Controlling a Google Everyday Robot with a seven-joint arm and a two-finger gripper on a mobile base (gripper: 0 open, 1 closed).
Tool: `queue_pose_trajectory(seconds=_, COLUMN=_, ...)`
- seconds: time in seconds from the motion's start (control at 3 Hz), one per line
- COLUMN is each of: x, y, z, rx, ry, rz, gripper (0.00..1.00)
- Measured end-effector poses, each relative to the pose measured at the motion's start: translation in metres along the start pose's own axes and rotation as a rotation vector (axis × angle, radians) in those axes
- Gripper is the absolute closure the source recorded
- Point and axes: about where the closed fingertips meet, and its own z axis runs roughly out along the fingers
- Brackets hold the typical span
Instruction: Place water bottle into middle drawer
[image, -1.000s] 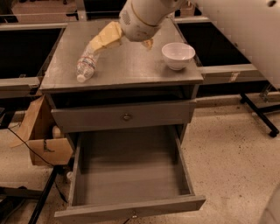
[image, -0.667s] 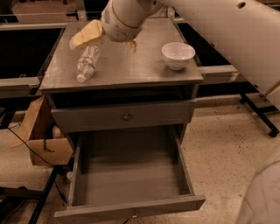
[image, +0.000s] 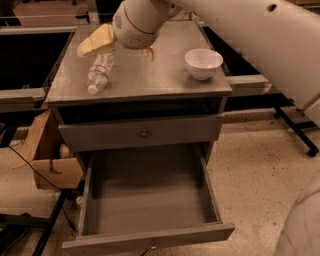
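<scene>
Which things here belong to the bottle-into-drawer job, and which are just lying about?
Job: small clear plastic water bottle; open grey middle drawer; gripper, by the bottle's far end.
Lying about: white round bowl; shut upper grey drawer; brown cardboard box.

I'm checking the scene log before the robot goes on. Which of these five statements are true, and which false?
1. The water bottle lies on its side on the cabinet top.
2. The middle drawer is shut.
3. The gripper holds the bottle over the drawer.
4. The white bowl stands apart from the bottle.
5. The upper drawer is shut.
1. True: the water bottle lies on the cabinet top.
2. False: the middle drawer is pulled out, with nothing in it.
3. False: the gripper hovers over the bottle's far end, and the bottle rests on the top.
4. True: the white bowl stands well off to the side.
5. True: the upper drawer is shut.
</scene>
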Motion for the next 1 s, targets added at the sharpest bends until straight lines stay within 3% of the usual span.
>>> queue_pose_trajectory(seconds=0.33, x=-0.012, y=-0.003, z=0.02, rx=0.053, ry=0.001, rz=0.028, gripper=0.0)
queue_pose_trajectory(seconds=1.0, x=-0.042, y=0.011, z=0.097, rx=0.118, ry=0.044, rz=0.056, gripper=0.0)
